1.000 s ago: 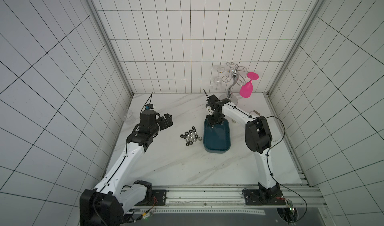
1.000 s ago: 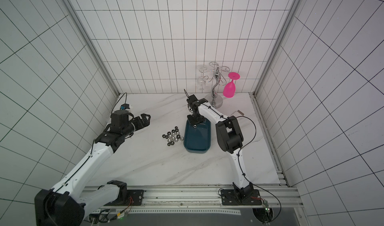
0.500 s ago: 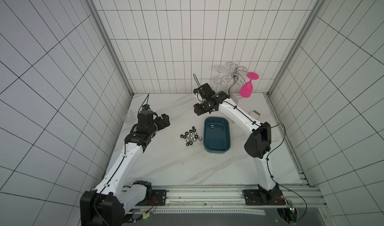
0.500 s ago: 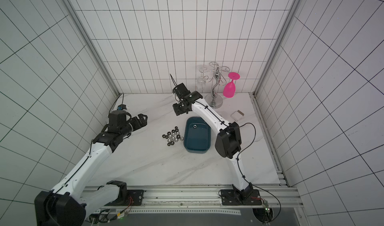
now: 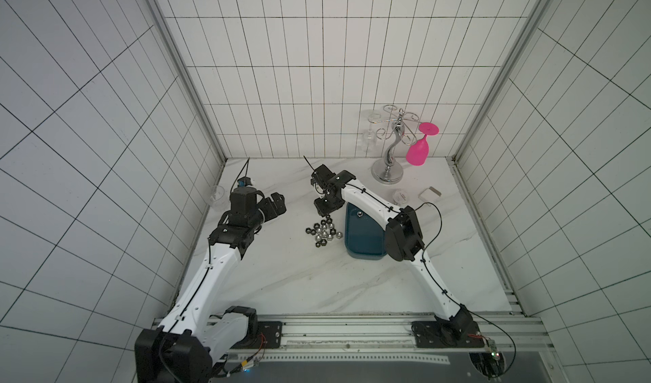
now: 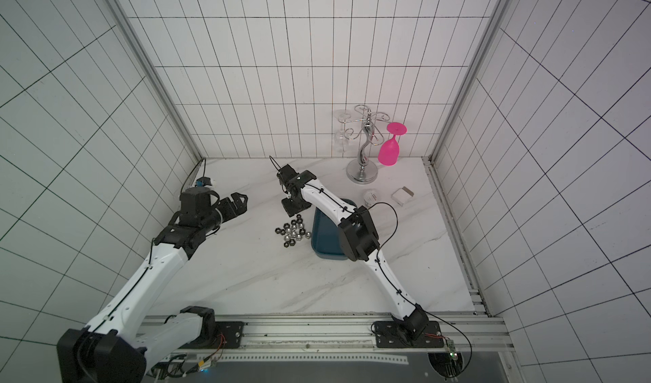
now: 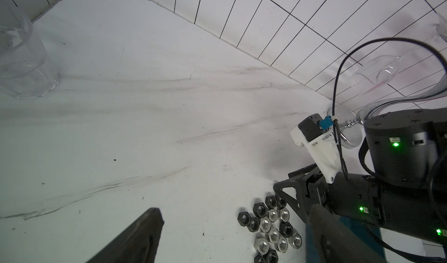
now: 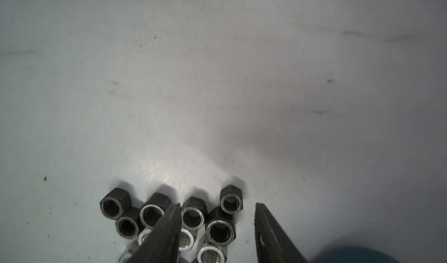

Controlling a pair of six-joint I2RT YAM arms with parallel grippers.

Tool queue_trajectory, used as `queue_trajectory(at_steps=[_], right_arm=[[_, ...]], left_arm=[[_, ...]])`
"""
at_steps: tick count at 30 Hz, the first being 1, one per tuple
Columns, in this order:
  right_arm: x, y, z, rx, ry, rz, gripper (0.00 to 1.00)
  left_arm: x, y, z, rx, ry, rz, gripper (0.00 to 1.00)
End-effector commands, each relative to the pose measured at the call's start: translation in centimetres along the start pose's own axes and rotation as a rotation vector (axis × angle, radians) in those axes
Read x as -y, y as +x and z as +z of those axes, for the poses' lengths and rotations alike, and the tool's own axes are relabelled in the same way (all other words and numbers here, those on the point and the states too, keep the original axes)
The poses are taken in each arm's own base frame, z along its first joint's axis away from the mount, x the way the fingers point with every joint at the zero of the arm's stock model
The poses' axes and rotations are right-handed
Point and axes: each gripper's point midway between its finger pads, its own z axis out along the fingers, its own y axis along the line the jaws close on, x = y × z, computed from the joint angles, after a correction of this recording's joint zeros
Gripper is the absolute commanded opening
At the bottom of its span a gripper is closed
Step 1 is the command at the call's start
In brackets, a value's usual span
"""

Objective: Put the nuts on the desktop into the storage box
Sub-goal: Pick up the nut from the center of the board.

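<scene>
The nuts [image 5: 322,231], black and silver hexagons, lie bunched on the white desktop [image 5: 299,282] just left of the teal storage box [image 5: 363,238]; both top views show them [image 6: 292,231]. One silver nut [image 5: 359,214] rests inside the box near its far end. My right gripper [image 5: 326,207] hangs open over the far edge of the bunch. In the right wrist view its fingers [image 8: 169,223] straddle black nuts [image 8: 219,230] without gripping any. My left gripper [image 5: 276,205] stands open and empty, left of the nuts [image 7: 271,225].
A chrome glass rack [image 5: 387,173] with a pink glass [image 5: 417,152] stands at the back right. A small white jar [image 5: 400,197] and a white box [image 5: 430,194] lie beyond the storage box. A clear cup [image 5: 215,196] stands by the left wall.
My right gripper left the storage box, swung back and left, then came down over the far edge of the nuts with its jaws wider. A silver nut now lies in the box. The left arm barely shifted.
</scene>
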Motion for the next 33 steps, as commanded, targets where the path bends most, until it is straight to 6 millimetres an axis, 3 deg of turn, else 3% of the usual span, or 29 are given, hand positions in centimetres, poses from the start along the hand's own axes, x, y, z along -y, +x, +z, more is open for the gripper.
queue_trajectory(at_steps=[1, 14, 17, 22, 26, 30, 33], right_arm=[[0.5, 0.7, 0.8, -0.037, 0.036, 0.0, 0.51], [0.8, 2.6, 3.0, -0.111, 0.051, 0.004, 0.46], [0.7, 2.8, 3.2, -0.122, 0.042, 0.006, 0.4], [0.4, 2.7, 3.0, -0.115, 0.025, 0.012, 0.22], [-0.2, 0.3, 0.0, -0.016, 0.001, 0.023, 0.19], [-0.3, -2.8, -5.5, 0.129, -0.01, 0.036, 0.19], [0.4, -3.5, -9.7, 0.198, -0.014, 0.057, 0.19]], left_arm=[[-0.2, 0.4, -0.3, -0.006, 0.005, 0.012, 0.99], [-0.2, 0.4, -0.3, -0.007, 0.01, 0.013, 0.99], [-0.2, 0.4, -0.3, -0.008, 0.013, 0.012, 0.98], [-0.2, 0.2, -0.4, -0.006, 0.012, 0.015, 0.99], [-0.1, 0.0, -0.5, -0.002, 0.016, 0.014, 0.99], [0.4, -0.3, -0.8, 0.001, 0.033, 0.007, 0.99], [1.1, -0.6, -1.0, 0.001, 0.061, 0.011, 0.98]])
